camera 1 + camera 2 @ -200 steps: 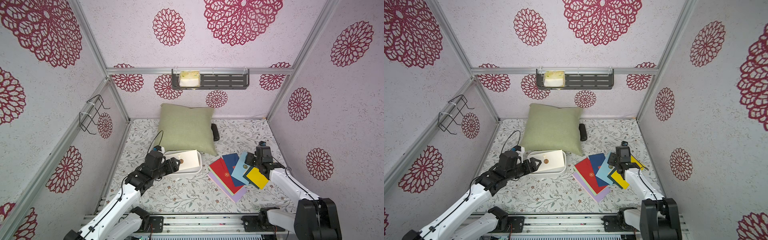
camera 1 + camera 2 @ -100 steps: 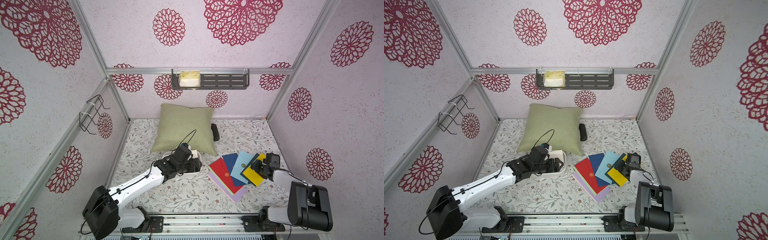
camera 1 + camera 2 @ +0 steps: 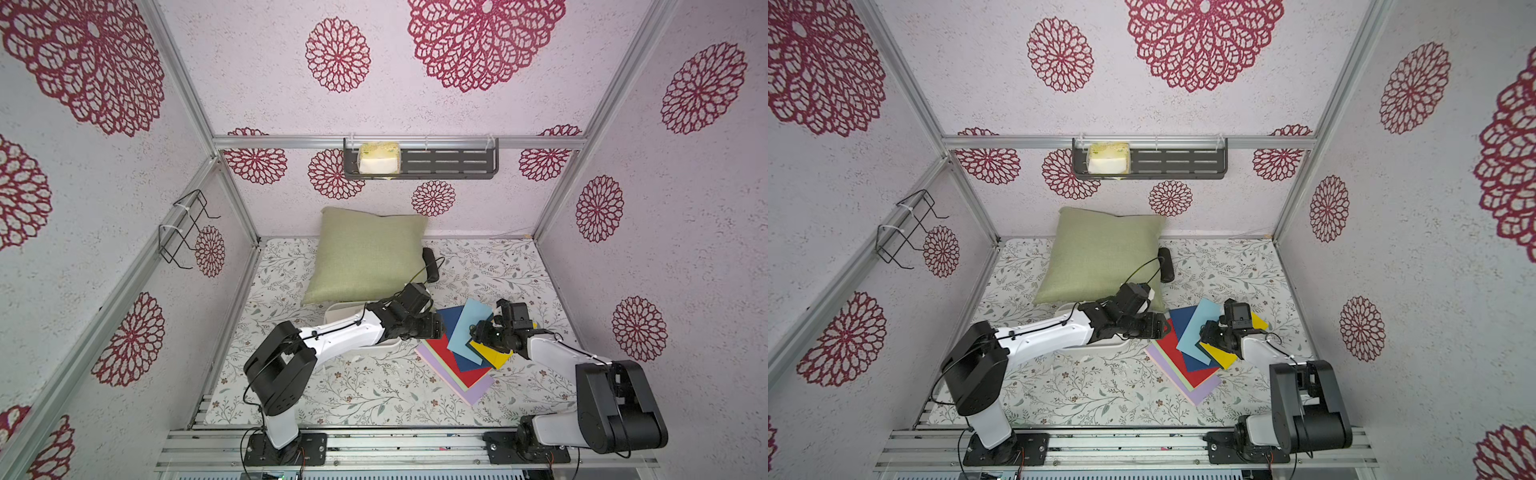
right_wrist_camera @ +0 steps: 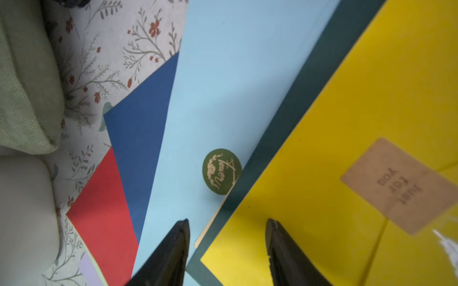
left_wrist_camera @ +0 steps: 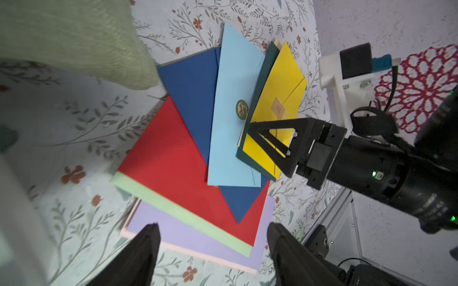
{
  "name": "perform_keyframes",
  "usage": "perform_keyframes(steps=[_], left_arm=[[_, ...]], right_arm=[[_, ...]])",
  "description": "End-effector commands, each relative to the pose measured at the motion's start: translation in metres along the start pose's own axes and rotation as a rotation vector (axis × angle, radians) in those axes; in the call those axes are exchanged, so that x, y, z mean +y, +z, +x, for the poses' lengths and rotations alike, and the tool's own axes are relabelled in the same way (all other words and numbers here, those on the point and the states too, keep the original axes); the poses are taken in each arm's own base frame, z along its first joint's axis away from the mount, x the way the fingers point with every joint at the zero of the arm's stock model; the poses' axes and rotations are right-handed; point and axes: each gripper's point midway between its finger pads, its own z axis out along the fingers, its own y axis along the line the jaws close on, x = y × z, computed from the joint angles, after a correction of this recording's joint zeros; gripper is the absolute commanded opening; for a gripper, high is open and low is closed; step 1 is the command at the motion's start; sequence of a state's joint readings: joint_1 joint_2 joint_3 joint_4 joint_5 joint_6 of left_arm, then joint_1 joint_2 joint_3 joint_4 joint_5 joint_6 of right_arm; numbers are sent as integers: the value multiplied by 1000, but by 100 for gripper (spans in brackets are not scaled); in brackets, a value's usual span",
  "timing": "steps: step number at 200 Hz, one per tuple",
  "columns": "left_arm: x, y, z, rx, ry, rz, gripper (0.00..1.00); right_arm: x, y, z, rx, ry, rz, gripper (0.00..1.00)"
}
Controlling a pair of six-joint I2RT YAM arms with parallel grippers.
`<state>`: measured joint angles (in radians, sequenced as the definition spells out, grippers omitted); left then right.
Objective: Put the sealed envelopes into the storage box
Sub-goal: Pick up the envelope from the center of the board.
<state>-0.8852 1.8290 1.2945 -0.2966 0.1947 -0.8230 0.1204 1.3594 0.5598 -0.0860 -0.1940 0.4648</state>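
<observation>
The right gripper [image 4: 227,221] has its jaws well apart and holds nothing. One finger lies over the light blue envelope [image 4: 223,86] and the other over the yellow envelope [image 4: 347,123]. The stepped edges of yellow, the dark teal envelope [image 4: 292,111] and a cream sliver run between them. The left gripper [image 5: 213,225] is also wide open and empty, hovering at the near-left end of the pile above the lilac envelope [image 5: 186,237] and the red envelope [image 5: 178,161].

The sealed envelopes [image 3: 461,370] lie fanned on the table [image 3: 353,390] at centre-right. The yellow group sits on top at the right, with green and navy between the other layers. The storage box [image 3: 338,309] sits just left of the pile, on the near side of the green cushion [image 3: 365,253]. The left arm lies across the box, so its contents cannot be seen.

The step in hand looks like picking the next envelope, probably the yellow one.

- **Take one sheet only.** Three edges sit close together, so the lower finger should slip under yellow alone, leaving teal and cream behind.
- **Grip near a corner.** Close with a good bite of paper between the jaws.
- **Lift low and slowly.** Smooth paper is likely to drag its neighbours along.
- **One arm at a time.** The two grippers are near each other over one pile, and the left arm must clear the box before anything is carried over.
- **Set it down flat.** The box looks only a little larger than an envelope, so square the envelope to the rim first.
</observation>
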Motion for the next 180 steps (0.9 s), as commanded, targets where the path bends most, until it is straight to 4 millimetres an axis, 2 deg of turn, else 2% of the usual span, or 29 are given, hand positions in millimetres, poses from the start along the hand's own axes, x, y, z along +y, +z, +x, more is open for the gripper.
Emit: perform_keyframes(steps=[1,15,17,20,46,69,108,180], left_arm=[[-32,16,-5,22,41,85,73],[-42,25,-8,36,50,104,71],[-36,35,-5,53,45,91,70],[-36,41,-4,60,42,90,70],[-44,67,-5,92,17,126,61],[-51,89,-3,121,1,153,55],[-50,120,7,168,-34,174,48],[-35,138,20,196,-77,149,48]], right_arm=[[-18,-18,-19,-92,13,103,61],[-33,-24,-29,-133,61,150,63],[-35,-25,-30,-135,67,154,63],[-38,-26,-32,-138,77,159,63],[-53,-21,-34,-132,125,193,63],[-46,-8,-23,-56,120,142,60],[-33,-1,-4,12,135,48,57],[-27,5,11,43,153,-10,56]])
